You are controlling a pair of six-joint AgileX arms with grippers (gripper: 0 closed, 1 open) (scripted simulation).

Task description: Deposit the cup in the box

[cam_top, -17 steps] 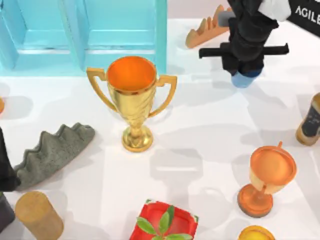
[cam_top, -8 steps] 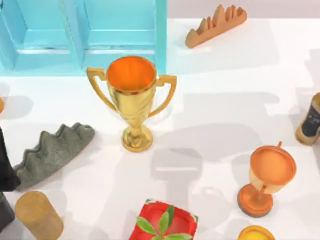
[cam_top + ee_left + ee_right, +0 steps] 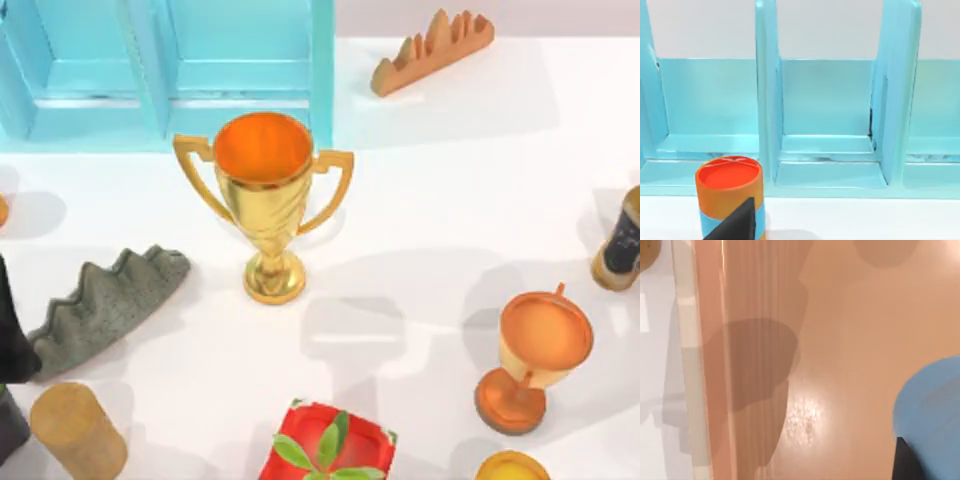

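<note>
Right wrist view: cup, blue, sits close against the camera with a dark finger of the right gripper at its lower edge; can't tell whether the grip is closed on it. Behind it: a tan surface with a striped wall.

Top view: left arm parked at the table's left edge beside the grey ridged block. Box, light blue with dividers, sits at the back left, gold trophy just in front of it. Orange goblet stands at the right.
</note>
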